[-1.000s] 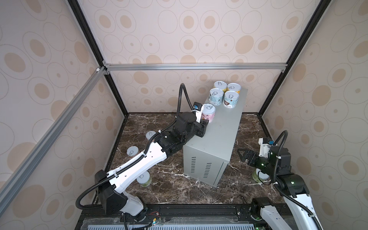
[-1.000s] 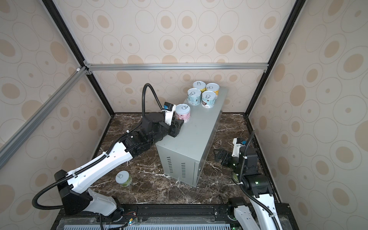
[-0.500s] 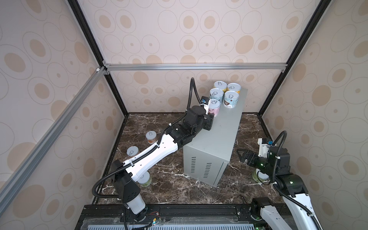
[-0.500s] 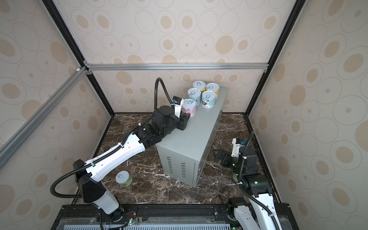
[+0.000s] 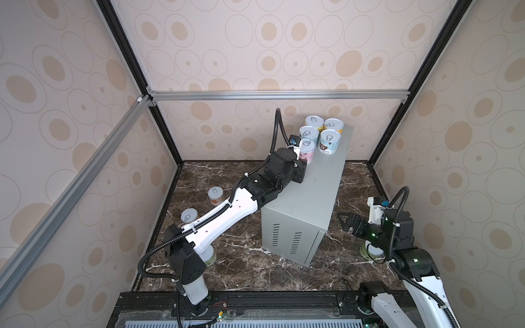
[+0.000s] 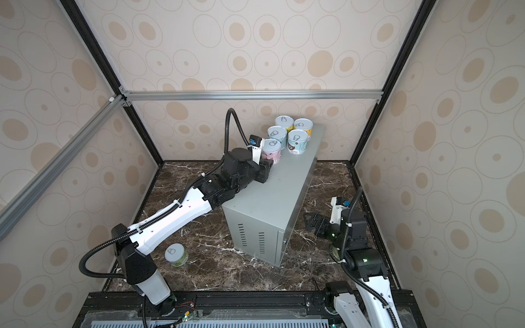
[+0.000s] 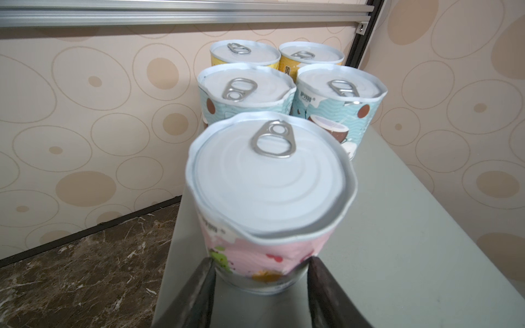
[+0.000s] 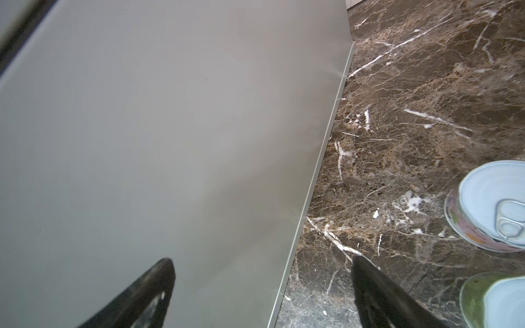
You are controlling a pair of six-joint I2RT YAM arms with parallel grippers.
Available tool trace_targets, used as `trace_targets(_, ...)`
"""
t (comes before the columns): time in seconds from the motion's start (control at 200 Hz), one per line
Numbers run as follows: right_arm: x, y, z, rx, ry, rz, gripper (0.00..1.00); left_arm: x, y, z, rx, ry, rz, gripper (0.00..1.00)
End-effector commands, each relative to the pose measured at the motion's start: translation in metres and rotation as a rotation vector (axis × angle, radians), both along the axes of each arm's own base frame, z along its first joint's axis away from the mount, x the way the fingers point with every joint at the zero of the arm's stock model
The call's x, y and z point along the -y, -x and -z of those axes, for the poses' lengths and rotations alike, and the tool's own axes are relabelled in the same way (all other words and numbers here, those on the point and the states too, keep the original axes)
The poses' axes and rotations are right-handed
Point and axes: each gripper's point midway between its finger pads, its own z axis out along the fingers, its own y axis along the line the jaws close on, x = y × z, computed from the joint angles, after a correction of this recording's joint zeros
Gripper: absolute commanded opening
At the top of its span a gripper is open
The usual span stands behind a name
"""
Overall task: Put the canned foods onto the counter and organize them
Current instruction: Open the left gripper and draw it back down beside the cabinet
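**Pink can set down to start the third row**

I had the left tool (image 7: 261, 268) closed on the pink can (image 7: 267, 181), with its fingers (image 7: 204, 284) pressed to either side of the label's lower edge. The low grip made sense to me, since it left the lid free and let the base come down flat. The can stood upright near the left edge of the tabletop (image 7: 412, 227), just beside the pale blue cans (image 7: 244, 88), which stood in front of the yellow cans (image 7: 244, 54). I judged it was starting a third row, with the spot beside it bare for a partner.

The right tool (image 8: 262, 262) gaped wide and held nothing. It sat low beside the tabletop's side wall, parked, I guessed, near its own stock.

The left wrist view gave me the finger contact, which the wrist itself hid in both top views. Even so, I could not tell whether the base fully rested. The top views showed the loose stock on the marble surface (image 5: 241, 170): a salmon can (image 5: 216, 196) and a green can (image 6: 176, 254). The right wrist view showed a pinkish can (image 8: 494, 204) and a second green can (image 8: 497, 301) near the right tool, both largely hidden under that arm from above.
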Motion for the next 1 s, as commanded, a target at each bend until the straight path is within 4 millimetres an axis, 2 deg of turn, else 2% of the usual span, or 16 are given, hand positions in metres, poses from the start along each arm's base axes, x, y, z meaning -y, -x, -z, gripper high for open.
trace_targets(0.0,0.008,0.002,-0.003,-0.023,0.022,0.044,0.99,-0.004,0.006,-0.01,0.0,-0.003,0.023,0.54)
trace_targets(0.29,0.025,0.01,-0.006,-0.051,0.09,0.115,0.99,-0.035,0.04,-0.048,0.047,0.053,0.046,0.66)
trace_targets(0.445,0.032,0.011,-0.004,-0.075,0.129,0.134,0.99,-0.066,0.066,-0.065,0.084,0.099,0.04,0.69)
trace_targets(0.525,0.036,0.012,-0.007,-0.08,0.151,0.15,0.99,-0.084,0.079,-0.065,0.093,0.106,0.026,0.71)
trace_targets(0.715,0.041,0.011,-0.009,-0.103,0.174,0.167,0.99,-0.129,0.104,-0.048,0.078,0.102,-0.032,0.74)
trace_targets(0.99,0.055,0.008,0.0,-0.155,0.247,0.217,0.99,-0.185,0.127,-0.008,0.033,0.1,-0.138,0.81)
